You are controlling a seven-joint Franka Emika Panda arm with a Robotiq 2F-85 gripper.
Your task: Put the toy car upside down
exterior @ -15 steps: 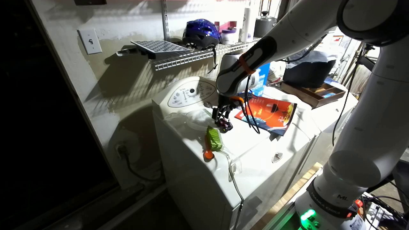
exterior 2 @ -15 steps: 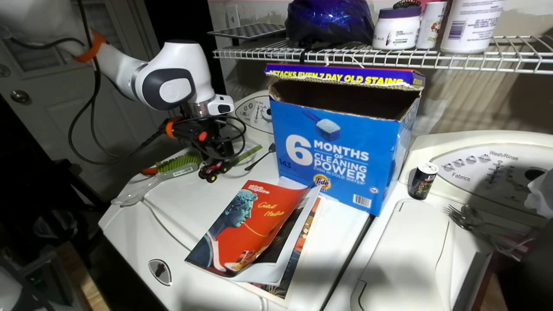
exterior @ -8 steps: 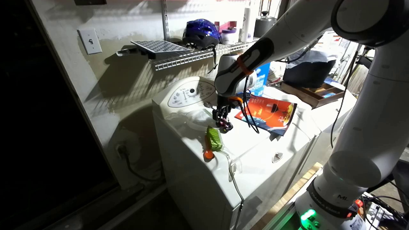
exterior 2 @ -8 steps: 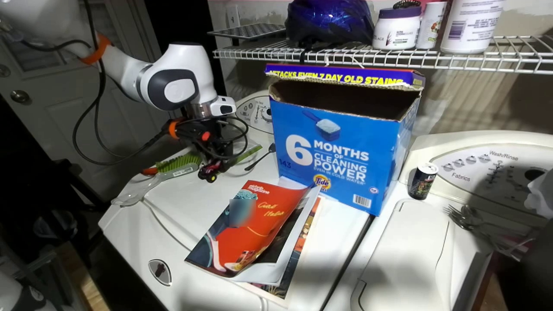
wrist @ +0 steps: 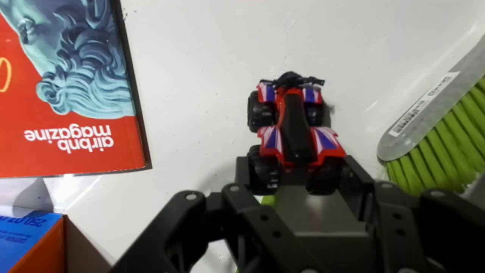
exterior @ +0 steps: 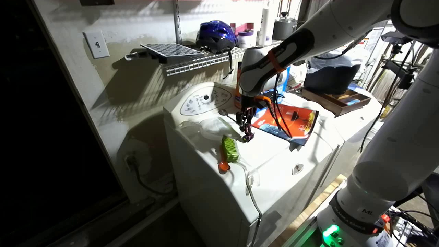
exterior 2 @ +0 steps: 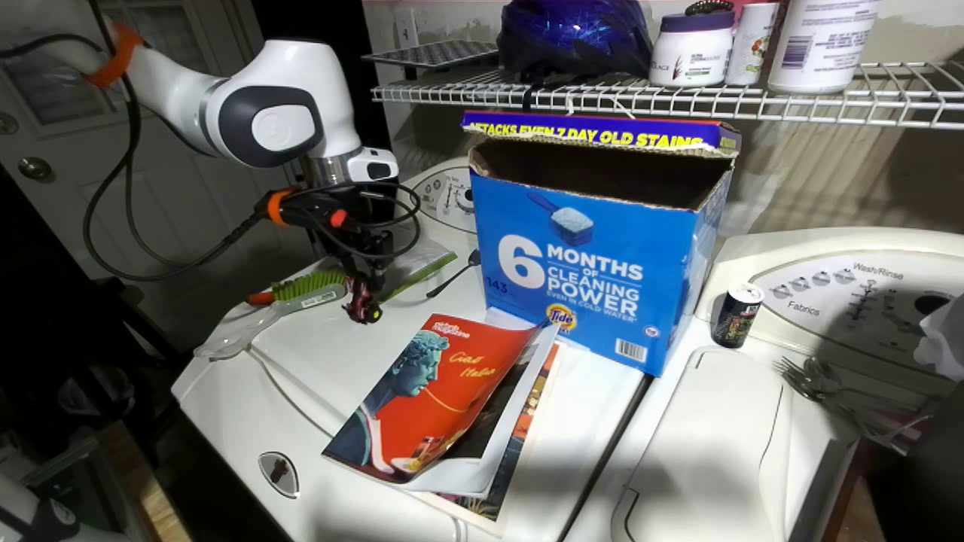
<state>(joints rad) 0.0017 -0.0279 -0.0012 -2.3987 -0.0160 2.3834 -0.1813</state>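
The toy car (wrist: 295,127) is a red quad bike, its fenders striped white and purple-blue, with a black seat, black handlebars and four chunky black tyres. The claw (wrist: 299,176) is clamped on its rear wheels, holding it over the white tabletop (exterior 2: 324,361); whether a tyre touches down I can't tell. I count one green-bristled brush (wrist: 435,125) near it, one red-covered magazine (wrist: 72,94), one blue box (exterior 2: 561,278), one dark can (exterior 2: 738,316) and one helmet (exterior 2: 572,38), its crown cut off in that exterior view. The cutlery (exterior 2: 804,380) lies too shadowed to count. An orange piece (exterior: 223,166) is partly hidden beside the brush.
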